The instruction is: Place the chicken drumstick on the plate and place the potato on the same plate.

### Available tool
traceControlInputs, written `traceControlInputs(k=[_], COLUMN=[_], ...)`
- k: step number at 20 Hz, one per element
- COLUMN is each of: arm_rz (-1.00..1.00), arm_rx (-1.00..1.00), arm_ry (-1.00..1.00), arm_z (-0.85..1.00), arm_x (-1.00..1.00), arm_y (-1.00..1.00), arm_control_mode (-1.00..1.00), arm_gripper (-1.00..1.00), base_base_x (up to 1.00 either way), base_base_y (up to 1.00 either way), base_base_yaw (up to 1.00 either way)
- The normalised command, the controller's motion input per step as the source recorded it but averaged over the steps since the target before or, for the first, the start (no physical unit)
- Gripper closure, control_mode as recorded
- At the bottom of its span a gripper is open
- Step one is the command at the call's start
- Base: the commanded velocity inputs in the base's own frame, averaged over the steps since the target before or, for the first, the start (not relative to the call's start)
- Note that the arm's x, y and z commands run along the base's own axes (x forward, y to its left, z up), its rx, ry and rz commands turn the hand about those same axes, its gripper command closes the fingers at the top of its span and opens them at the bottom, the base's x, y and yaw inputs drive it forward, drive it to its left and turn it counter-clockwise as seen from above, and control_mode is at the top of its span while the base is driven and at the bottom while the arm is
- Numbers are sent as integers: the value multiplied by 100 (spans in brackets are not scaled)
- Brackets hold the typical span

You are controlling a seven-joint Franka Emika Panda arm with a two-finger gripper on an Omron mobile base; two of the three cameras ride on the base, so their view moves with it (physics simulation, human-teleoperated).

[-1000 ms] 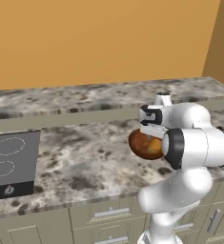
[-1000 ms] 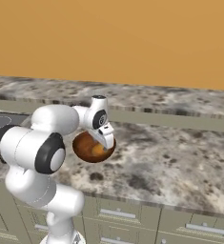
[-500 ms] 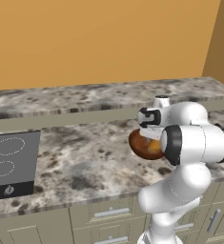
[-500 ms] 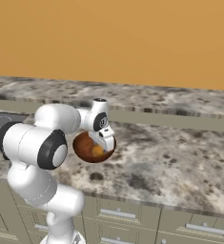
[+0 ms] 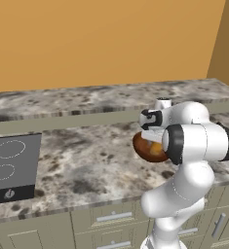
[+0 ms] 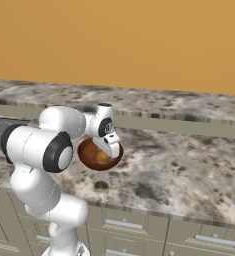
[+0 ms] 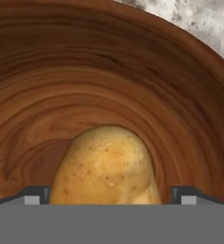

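The potato (image 7: 106,167), a tan, speckled lump, lies at the bottom of a round brown wooden bowl (image 7: 108,81). My gripper (image 7: 111,193) is open and reaches down into the bowl, one fingertip on each side of the potato, with a small gap on the right. From the right base view the potato (image 6: 103,157) shows as a golden spot inside the bowl (image 6: 91,152), under the gripper (image 6: 112,148). The left base view has the bowl (image 5: 152,151) partly behind my arm. The chicken drumstick and the plate are out of view.
The bowl stands on a speckled stone counter (image 5: 86,160) around the middle of its depth. A black cooktop (image 5: 11,160) is set into the counter at the left. A raised ledge and an orange wall run along the back. Drawers sit below the counter.
The hand has sunk slightly lower into the bowl, towards the potato. The bowl and potato have moved slightly.
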Motion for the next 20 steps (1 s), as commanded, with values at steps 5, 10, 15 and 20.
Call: traceControlInputs(k=[5, 10, 15, 20], arm_rz=[0, 0, 0, 0], arm_rx=[0, 0, 0, 0], arm_ry=[4, 1, 0, 0], arm_z=[-15, 0, 31, 73], arm_x=[0, 0, -11, -32], arm_y=[0, 0, -3, 0], arm_control_mode=[-100, -100, -100, -100], arm_gripper=[100, 100, 100, 100], base_base_x=[0, 0, 0, 0], base_base_y=[0, 0, 0, 0], base_base_yaw=[0, 0, 0, 0])
